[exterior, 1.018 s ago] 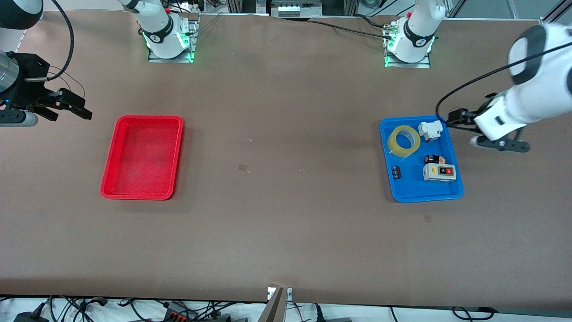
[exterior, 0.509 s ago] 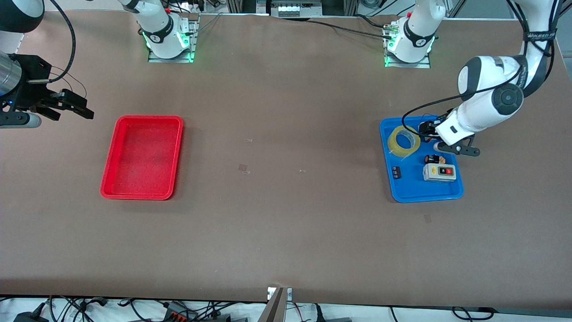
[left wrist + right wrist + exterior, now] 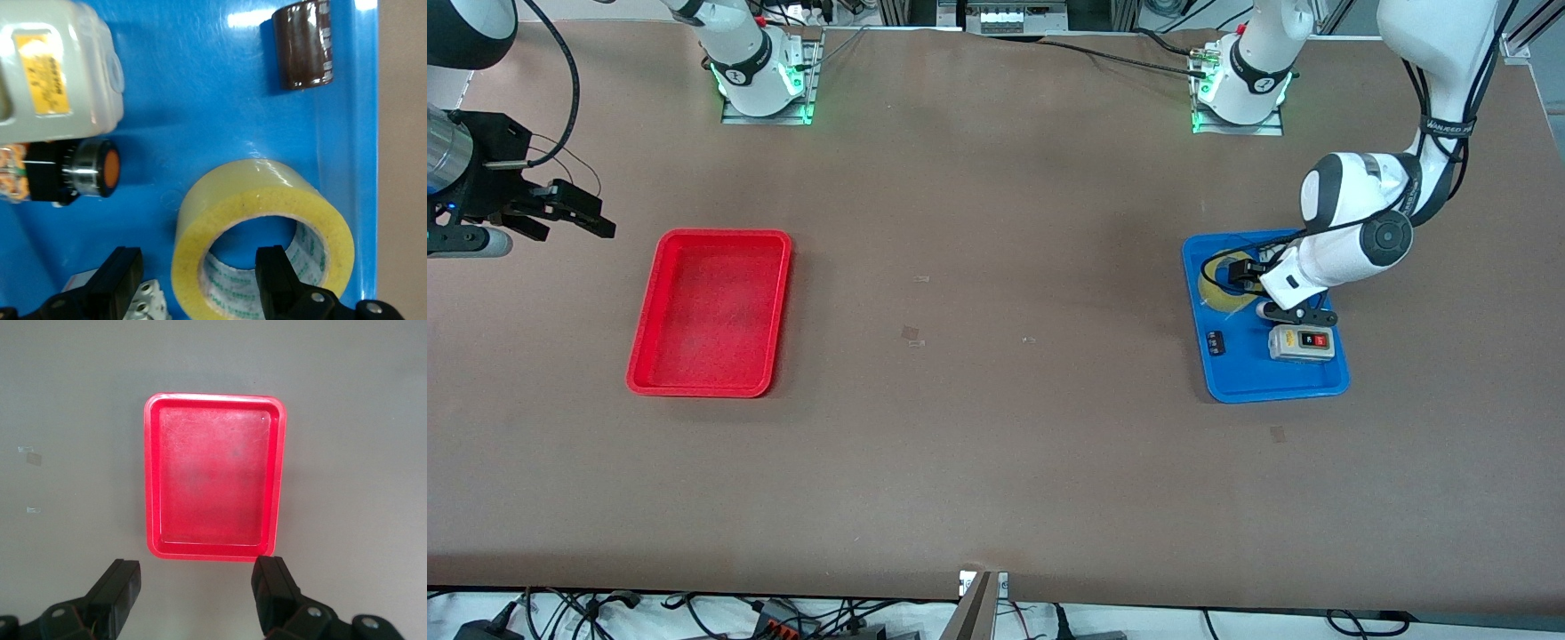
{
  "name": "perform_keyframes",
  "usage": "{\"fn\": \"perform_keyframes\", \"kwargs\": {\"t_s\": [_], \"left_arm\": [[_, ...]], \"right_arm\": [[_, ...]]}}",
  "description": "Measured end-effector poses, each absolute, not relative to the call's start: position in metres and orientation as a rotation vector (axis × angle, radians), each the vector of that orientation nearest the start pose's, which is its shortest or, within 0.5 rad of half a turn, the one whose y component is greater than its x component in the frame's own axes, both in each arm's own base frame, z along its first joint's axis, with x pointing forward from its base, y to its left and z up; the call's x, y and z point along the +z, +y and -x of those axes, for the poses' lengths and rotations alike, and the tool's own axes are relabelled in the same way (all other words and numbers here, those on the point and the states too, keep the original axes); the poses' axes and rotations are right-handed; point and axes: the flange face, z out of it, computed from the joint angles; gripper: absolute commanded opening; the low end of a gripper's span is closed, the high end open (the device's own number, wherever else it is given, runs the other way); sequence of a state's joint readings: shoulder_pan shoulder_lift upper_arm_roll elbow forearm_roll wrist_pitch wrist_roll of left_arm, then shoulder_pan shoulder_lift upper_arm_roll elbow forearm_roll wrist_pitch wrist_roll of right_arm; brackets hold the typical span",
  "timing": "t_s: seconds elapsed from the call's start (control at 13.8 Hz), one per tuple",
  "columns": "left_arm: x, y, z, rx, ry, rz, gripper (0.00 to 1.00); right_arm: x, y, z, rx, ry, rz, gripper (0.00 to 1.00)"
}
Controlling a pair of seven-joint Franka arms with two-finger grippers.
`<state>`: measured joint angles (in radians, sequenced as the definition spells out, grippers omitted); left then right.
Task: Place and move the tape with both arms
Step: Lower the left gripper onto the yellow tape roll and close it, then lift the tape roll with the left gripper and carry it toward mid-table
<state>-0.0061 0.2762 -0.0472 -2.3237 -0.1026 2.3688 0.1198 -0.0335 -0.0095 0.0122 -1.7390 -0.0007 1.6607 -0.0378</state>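
Note:
The tape [image 3: 1213, 290], a yellowish ring, lies flat in the blue tray [image 3: 1263, 384] at the left arm's end of the table. My left gripper [image 3: 1241, 276] is open and low over it. In the left wrist view one finger [image 3: 277, 277] is in the tape's [image 3: 253, 181] hollow centre and the other finger [image 3: 120, 277] is outside the ring, so the left gripper [image 3: 198, 279] straddles the ring's wall. My right gripper [image 3: 574, 216] is open and empty, waiting over bare table beside the red tray [image 3: 725, 235]. In the right wrist view the right gripper [image 3: 200, 593] faces the red tray [image 3: 215, 400].
The blue tray also holds a grey button box [image 3: 1302, 342], a small black part [image 3: 1216, 343], an orange-capped black part [image 3: 80, 172] and a white switch block [image 3: 143, 301] beside the tape. A dark cylinder [image 3: 303, 43] lies near the tray's wall [image 3: 363, 133]. The red tray holds nothing.
My left arm has swung in from beside the blue tray and come down over the tape. The right arm has hardly moved.

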Motion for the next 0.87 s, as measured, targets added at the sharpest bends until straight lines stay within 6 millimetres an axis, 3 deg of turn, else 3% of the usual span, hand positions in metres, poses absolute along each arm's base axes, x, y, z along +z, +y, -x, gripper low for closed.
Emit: {"fn": "perform_keyframes", "kwargs": {"t_s": [0.07,0.15,0.22,0.29,0.51,0.87], "left_arm": [[0.202,-0.028,-0.494,0.373,0.14,3.202,0.44],[0.201,-0.027,-0.494,0.379,0.134,3.202,0.19],[0.2,-0.027,-0.493,0.393,0.13,3.201,0.06],[0.199,-0.027,-0.491,0.42,0.129,3.199,0.0],[0.207,-0.026,-0.495,0.508,0.126,3.194,0.0],[0.279,-0.032,-0.545,0.621,0.093,3.19,0.0]], "right_arm": [[0.558,-0.012,-0.552,0.108,-0.026,3.138,1.0],[0.558,-0.012,-0.552,0.108,-0.026,3.138,1.0],[0.558,-0.012,-0.552,0.108,-0.026,3.138,1.0],[0.558,-0.012,-0.552,0.108,-0.026,3.138,1.0],[0.558,-0.012,-0.552,0.109,-0.026,3.138,1.0],[0.558,-0.011,-0.552,0.108,-0.027,3.138,1.0]]}}
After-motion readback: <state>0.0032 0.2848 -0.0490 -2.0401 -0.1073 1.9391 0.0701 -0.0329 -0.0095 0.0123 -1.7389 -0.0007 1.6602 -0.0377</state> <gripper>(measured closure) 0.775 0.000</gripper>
